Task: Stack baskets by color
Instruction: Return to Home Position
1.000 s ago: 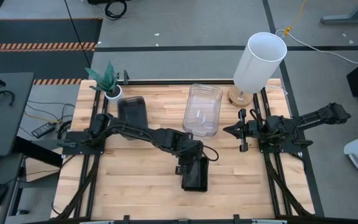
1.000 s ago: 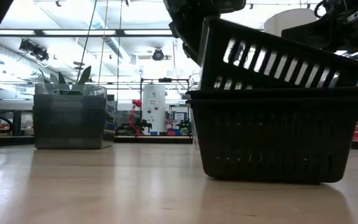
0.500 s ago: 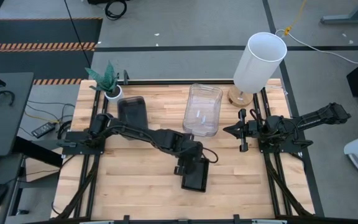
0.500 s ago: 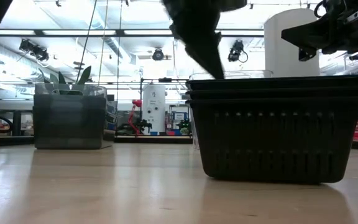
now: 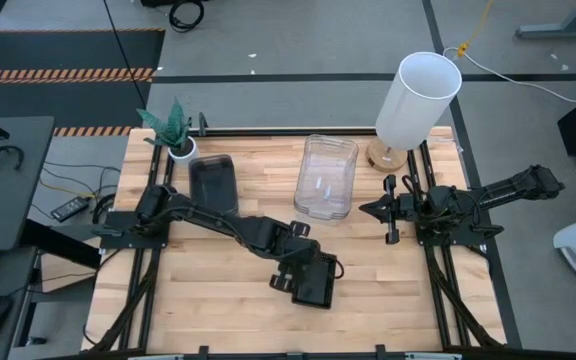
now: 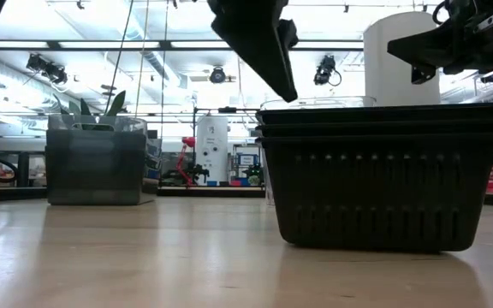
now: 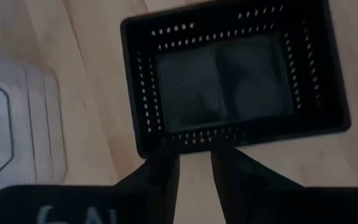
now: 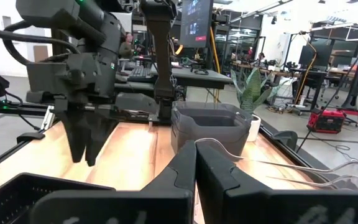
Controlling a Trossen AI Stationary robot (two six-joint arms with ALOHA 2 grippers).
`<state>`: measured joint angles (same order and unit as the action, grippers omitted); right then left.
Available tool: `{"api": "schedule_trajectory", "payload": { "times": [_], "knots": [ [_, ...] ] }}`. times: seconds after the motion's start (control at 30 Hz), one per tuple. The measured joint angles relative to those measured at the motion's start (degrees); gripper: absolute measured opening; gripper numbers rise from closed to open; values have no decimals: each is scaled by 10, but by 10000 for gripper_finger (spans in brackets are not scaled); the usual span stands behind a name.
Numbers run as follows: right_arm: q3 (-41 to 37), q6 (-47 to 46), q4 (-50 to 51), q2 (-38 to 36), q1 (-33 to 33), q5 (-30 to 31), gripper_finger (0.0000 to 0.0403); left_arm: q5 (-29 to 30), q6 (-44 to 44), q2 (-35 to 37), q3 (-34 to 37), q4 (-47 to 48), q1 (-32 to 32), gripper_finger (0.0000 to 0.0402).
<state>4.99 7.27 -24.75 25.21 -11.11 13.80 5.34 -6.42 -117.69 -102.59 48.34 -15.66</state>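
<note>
Black baskets (image 6: 382,175) stacked, left claw (image 7: 193,150) (slightly parted) poised above, pointing down.

— What stands by the right end effector (image 5: 368,210)?
— A tall white cylinder (image 5: 420,100), near it at the table's (image 5: 218,310) edge.
— And the potted green plant (image 5: 173,130)?
— On a table corner, well apart from the left end effector (image 5: 288,282).
</note>
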Motion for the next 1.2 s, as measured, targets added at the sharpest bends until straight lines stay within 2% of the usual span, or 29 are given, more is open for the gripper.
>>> {"api": "schedule_trajectory", "payload": {
  "times": [0.37, 0.53, 0.73, 0.97, 1.2],
  "knots": [
    [0, 0, 0, 0, 0, 0, 16, 17, -7, 0, 0, 71, -5, 58],
    [0, 0, 0, 0, 0, 0, 16, 28, -5, 1, 7, 71, -20, 43],
    [0, 0, -1, 0, 0, 0, 16, 57, 3, 48, 114, 4, -35, 31],
    [0, 0, 0, 0, 0, 0, 16, 69, 42, 167, 238, -103, -34, 16],
    [0, 0, -1, 0, 0, 0, 16, 101, 64, 283, 345, -143, -34, 12]
  ]
}}
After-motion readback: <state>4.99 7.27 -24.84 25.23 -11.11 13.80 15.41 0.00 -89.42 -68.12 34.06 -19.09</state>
